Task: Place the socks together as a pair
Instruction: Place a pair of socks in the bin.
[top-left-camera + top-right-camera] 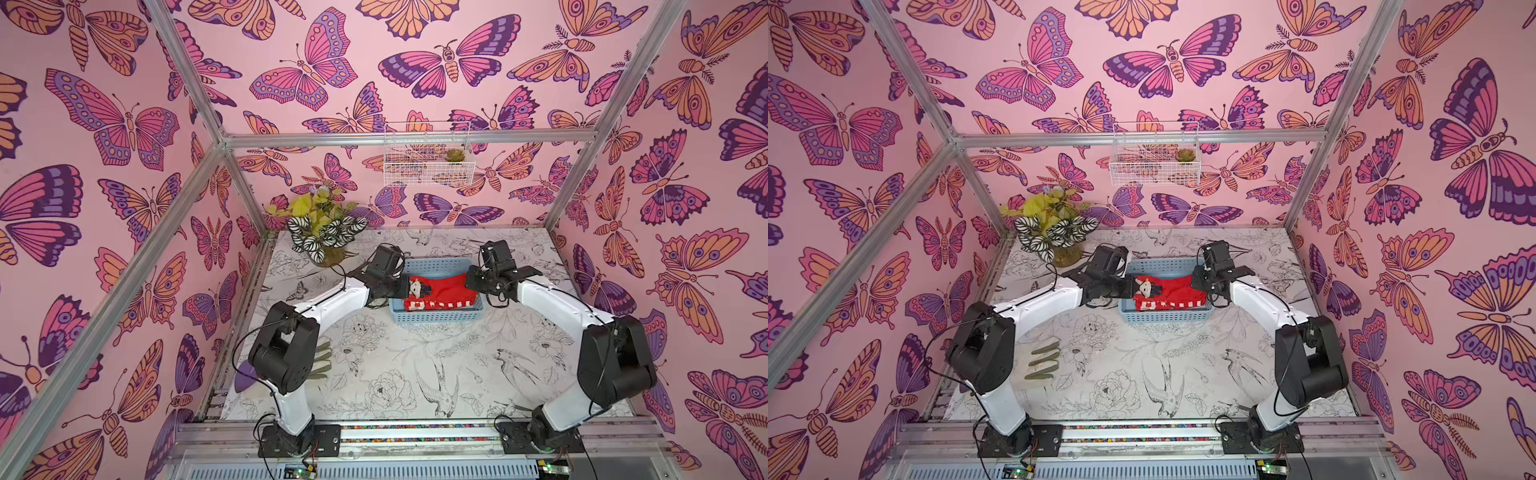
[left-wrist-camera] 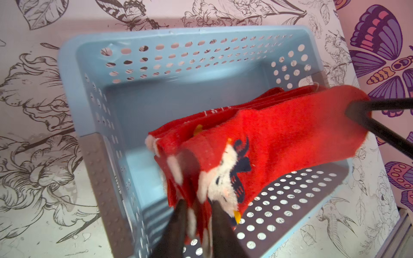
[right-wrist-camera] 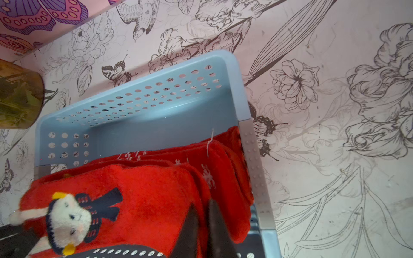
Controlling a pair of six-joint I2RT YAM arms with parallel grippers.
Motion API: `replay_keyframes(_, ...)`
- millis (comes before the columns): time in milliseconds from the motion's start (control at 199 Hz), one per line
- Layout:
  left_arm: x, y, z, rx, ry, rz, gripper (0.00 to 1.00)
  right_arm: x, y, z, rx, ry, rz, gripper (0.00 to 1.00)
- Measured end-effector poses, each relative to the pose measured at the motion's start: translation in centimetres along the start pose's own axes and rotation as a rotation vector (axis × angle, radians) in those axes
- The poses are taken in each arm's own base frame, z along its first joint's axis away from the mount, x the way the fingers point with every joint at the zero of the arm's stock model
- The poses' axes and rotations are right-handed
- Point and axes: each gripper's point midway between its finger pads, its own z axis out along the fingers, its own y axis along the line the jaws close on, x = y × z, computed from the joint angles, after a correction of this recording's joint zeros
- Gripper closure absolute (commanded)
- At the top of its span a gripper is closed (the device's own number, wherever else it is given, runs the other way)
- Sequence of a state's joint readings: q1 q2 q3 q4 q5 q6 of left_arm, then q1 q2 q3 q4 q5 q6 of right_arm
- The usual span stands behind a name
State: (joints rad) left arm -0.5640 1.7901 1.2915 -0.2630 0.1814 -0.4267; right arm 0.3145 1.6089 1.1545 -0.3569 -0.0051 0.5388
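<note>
Both arms reach in over the blue basket (image 1: 436,319), which sits toward the back of the table (image 1: 395,365). All the socks (image 3: 223,169) that we can see are in it, a red stack lying along one long wall, snowflake patterns showing on the lower layers. A red-and-white striped edge (image 1: 436,306) shows at the front in both top views.

- Top sock (image 1: 446,289): plain red with a fluffy white-faced dark figure. It is stretched lengthwise across the stack between the two claws.
- Left gripper (image 2: 197,203): at the figure end, fingers a little apart with cloth between them. We cannot tell whether it is pinching or has let go.
- Right gripper (image 3: 202,204): at the far end, fingers narrowly parted with red fabric in the gap. We cannot tell its state either.
- A yellow scrap peeks out just under the top sock in the left wrist view. It may be the partner's figure, but we cannot confirm that.
- Cream glove with olive fingertips (image 1: 1042,361): on the table near the left arm's elbow, well apart from the basket and not part of the task.

Our reading is that this is the set-down step, with the figured sock being laid on the stack, presumably over its mate.

For the next move, both claws need to be fully clear of the cloth before rising straight up, so that no fold is dragged out over the rim. After that, the sock should be checked to see that it lies flat and aligned.
</note>
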Motion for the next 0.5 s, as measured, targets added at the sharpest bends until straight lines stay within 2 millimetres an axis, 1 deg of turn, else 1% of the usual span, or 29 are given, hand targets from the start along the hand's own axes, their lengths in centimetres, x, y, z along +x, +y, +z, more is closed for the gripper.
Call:
replay_keyframes(50,0.0,0.0,0.0,0.0,0.002,0.006,0.35,0.0,0.2,0.0,-0.008,0.004,-0.001,0.55)
replay_keyframes(95,0.0,0.2,-0.1,-0.011,0.002,0.002,0.33,-0.1,0.4,-0.2,-0.018,0.007,-0.011,0.52)
replay_keyframes(156,0.0,0.4,-0.3,-0.035,0.003,0.018,0.32,-0.2,0.8,-0.6,-0.034,0.007,-0.02,0.5)
replay_keyframes(201,0.1,0.5,-0.8,-0.053,0.003,0.027,0.32,-0.4,1.0,-1.4,-0.046,0.002,-0.026,0.5)
replay_keyframes(266,-0.1,0.3,-2.1,-0.069,-0.009,0.041,0.32,-1.0,1.4,-3.2,-0.062,-0.026,-0.037,0.5)
replay_keyframes(326,-0.9,-0.2,-4.1,-0.075,-0.05,0.062,0.32,-1.8,1.8,-5.5,-0.08,-0.073,-0.044,0.51)
replay_keyframes(361,-1.5,-0.6,-5.6,-0.077,-0.085,0.073,0.32,-2.3,2.0,-6.9,-0.092,-0.106,-0.047,0.51)
replay_keyframes(432,-2.8,-1.6,-9.4,-0.069,-0.176,0.102,0.32,-3.4,2.3,-10.2,-0.121,-0.189,-0.049,0.51)
replay_keyframes(447,-3.0,-1.8,-10.4,-0.067,-0.201,0.111,0.32,-3.6,2.4,-11.0,-0.129,-0.206,-0.05,0.51)
replay_keyframes(482,-3.3,-2.1,-12.3,-0.062,-0.245,0.127,0.32,-4.0,2.5,-12.7,-0.143,-0.248,-0.052,0.51)
replay_keyframes(502,-3.4,-2.3,-13.5,-0.06,-0.27,0.137,0.32,-4.1,2.6,-13.4,-0.149,-0.262,-0.054,0.51)
